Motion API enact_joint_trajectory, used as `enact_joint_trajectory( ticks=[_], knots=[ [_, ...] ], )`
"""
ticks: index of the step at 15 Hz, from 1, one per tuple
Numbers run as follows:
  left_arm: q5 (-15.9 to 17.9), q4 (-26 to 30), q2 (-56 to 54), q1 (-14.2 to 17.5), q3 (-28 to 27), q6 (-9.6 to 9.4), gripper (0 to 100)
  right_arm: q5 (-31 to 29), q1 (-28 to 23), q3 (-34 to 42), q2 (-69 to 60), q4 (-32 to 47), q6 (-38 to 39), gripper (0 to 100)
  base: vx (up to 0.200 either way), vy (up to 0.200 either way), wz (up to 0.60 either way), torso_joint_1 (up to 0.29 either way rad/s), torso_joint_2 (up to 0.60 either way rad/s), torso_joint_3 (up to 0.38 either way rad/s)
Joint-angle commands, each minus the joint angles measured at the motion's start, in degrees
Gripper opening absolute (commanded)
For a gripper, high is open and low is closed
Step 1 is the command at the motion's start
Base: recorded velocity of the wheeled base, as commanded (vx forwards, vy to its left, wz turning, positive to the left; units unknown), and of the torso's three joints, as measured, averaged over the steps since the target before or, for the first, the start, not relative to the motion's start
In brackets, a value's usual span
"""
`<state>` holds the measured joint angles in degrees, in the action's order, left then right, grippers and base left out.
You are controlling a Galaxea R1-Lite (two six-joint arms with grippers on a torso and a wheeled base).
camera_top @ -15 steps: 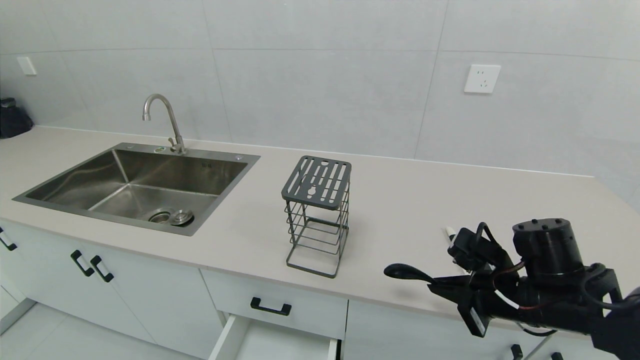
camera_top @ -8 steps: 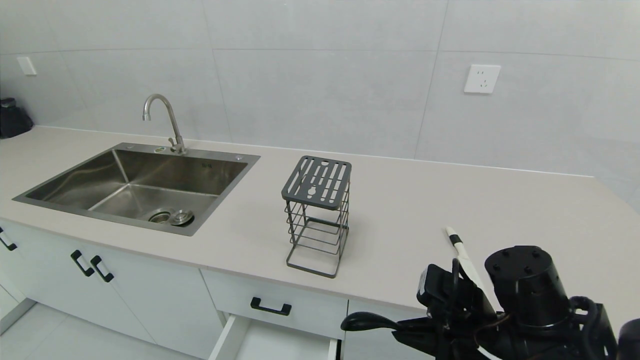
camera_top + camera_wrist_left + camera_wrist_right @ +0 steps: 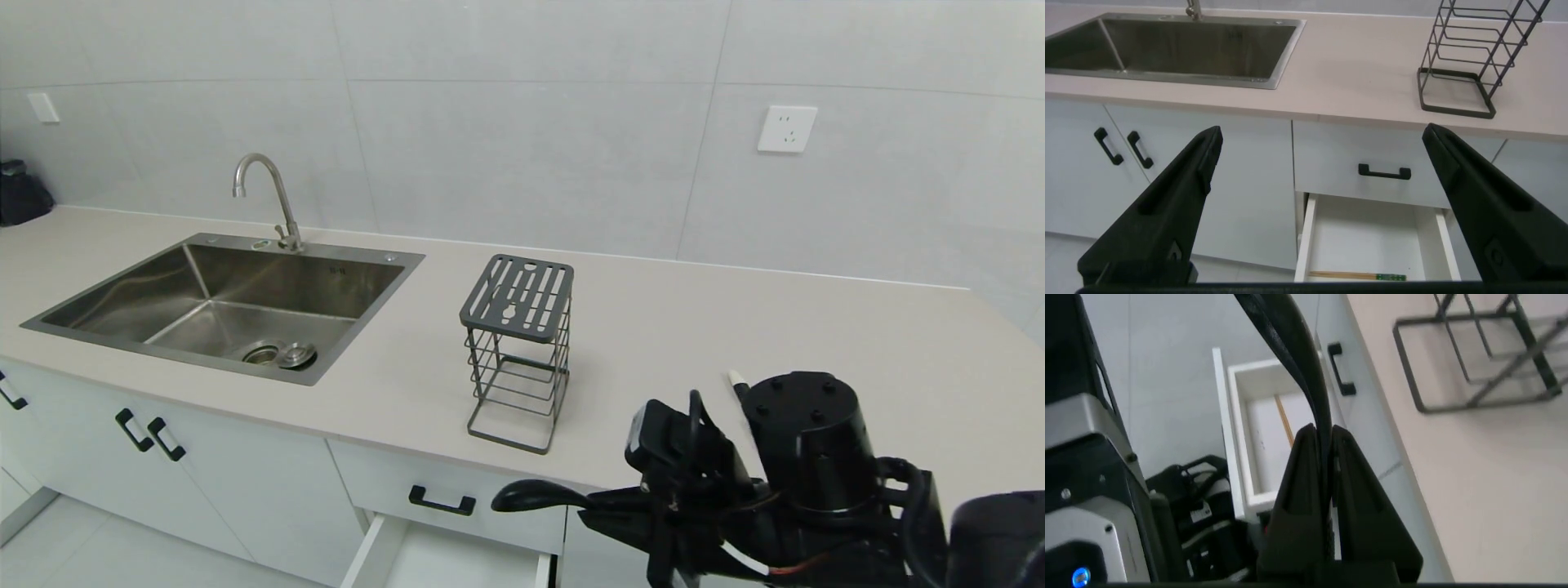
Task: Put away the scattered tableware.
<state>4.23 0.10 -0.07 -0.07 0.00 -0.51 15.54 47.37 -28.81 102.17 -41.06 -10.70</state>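
Observation:
A black spoon (image 3: pixel 526 495) sticks out to the left from my right gripper (image 3: pixel 600 513), which is shut on its handle. The spoon hangs in front of the counter edge, above the open white drawer (image 3: pixel 424 562). In the right wrist view the fingers (image 3: pixel 1300 469) clamp the black spoon handle (image 3: pixel 1294 351), with the drawer (image 3: pixel 1259 486) below holding a chopstick (image 3: pixel 1284 420). My left gripper (image 3: pixel 1323 216) is open, facing the drawer (image 3: pixel 1372 245), where chopsticks (image 3: pixel 1343 276) lie at the front. A white utensil tip (image 3: pixel 735 379) lies on the counter behind my right arm.
A dark wire rack (image 3: pixel 518 351) stands mid-counter. A steel sink (image 3: pixel 122 296) with a faucet (image 3: pixel 265 196) is at the left. Cabinet doors with black handles (image 3: pixel 147 433) sit below the sink. The beige counter (image 3: pixel 669 327) runs right to the wall.
My right arm has carried the black spoon leftward, from over the counter's front edge to in front of it, above the open drawer. It now hides most of the white utensil.

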Motion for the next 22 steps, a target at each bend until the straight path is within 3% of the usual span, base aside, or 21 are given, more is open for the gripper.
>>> enact_joint_trajectory(
  ticks=[1,7,10,15,19,22],
  knots=[
    [0.0,0.0,0.1,0.0,0.0,-0.02,100,-0.1,2.7,-5.9,6.4,-0.6,1.1,0,0.000,0.000,0.00,0.000,0.00,0.000],
    [0.0,0.0,0.1,0.1,0.0,-0.02,100,-2.4,7.0,-13.5,13.1,-0.7,1.8,0,0.000,0.000,0.00,0.000,0.00,0.000],
    [0.0,0.0,0.1,0.0,0.0,-0.02,100,-2.2,9.9,-11.6,13.8,-0.3,1.7,0,0.000,0.000,0.00,0.000,0.00,0.000],
    [0.0,0.0,0.1,0.0,0.0,0.07,100,-6.0,10.2,-9.1,15.2,-7.3,2.0,0,0.000,0.000,0.00,0.000,0.00,0.000],
    [0.0,0.0,0.1,0.1,0.0,-0.02,100,-10.8,10.6,-8.7,18.0,-9.4,1.9,0,0.000,0.000,0.15,0.002,0.00,0.001],
    [0.0,0.0,0.1,0.0,0.0,-0.02,100,-11.0,11.0,-9.3,18.7,-9.1,2.8,0,0.000,0.000,0.00,0.000,0.00,0.000]
  ],
)
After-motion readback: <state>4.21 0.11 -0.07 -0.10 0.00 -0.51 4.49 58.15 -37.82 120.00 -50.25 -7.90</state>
